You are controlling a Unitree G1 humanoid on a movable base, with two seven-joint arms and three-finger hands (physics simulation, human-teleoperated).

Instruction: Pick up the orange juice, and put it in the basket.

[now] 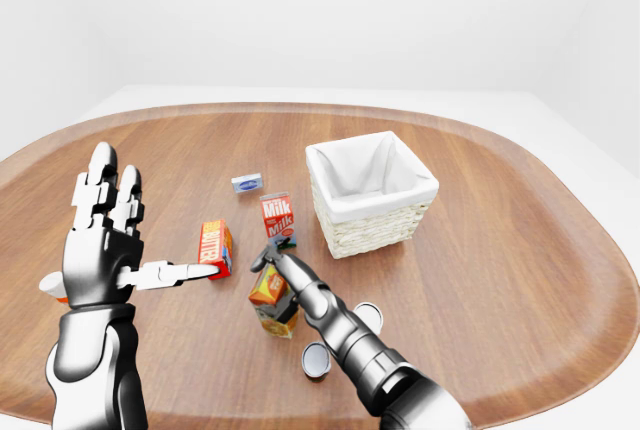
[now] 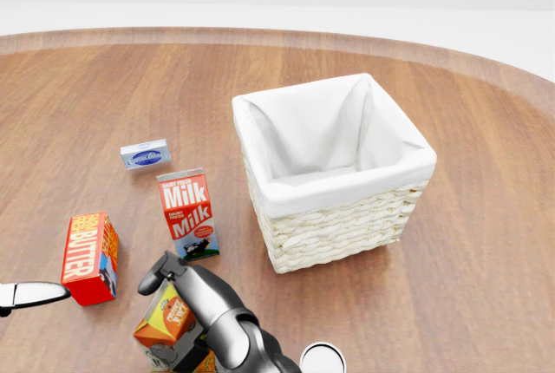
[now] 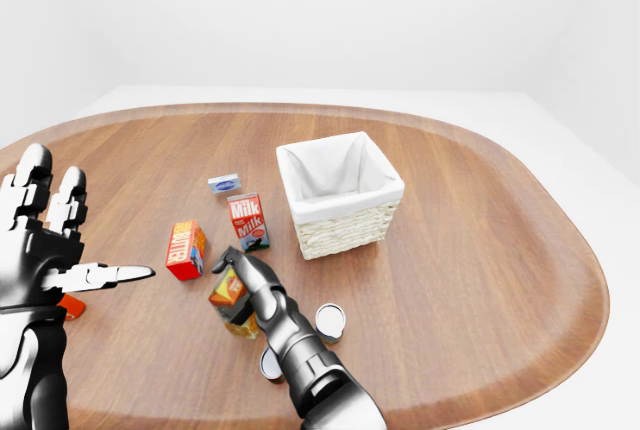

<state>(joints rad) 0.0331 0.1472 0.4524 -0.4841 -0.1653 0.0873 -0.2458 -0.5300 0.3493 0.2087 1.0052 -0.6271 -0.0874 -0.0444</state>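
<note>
The milk carton (image 2: 187,213) stands upright on the wooden table (image 2: 486,243), its red face printed "Milk" twice in white, with smaller lines above each that are too small to read. In the head view, to the left of the milk carton and a little lower, a red box (image 2: 89,257) reads "BUTTER" in yellow letters running up its side. Above the milk carton lies a small grey-blue packet (image 2: 146,154) with a dark blue oval label whose writing cannot be made out. To the right of the milk carton, just apart from it, sits the woven basket (image 2: 347,225), lined with white cloth.

The orange juice (image 2: 166,322) is below the milk carton in the head view, near it, lifted and tilted. It is a small carton with a bright orange face, a yellow-green lower part and a white mark on the orange; its lettering is not legible.

The right hand (image 2: 186,317) has its dark metal fingers closed round the orange juice, one finger (image 2: 153,278) curling over the carton's top edge towards the milk carton.

The left hand (image 1: 103,240) is held up well to the left of the milk carton in the left-eye view, fingers spread straight and wide, thumb pointing towards the butter box, holding nothing. Two round white-topped cans (image 1: 368,316) stand lower right of the milk carton, beside the right forearm.
</note>
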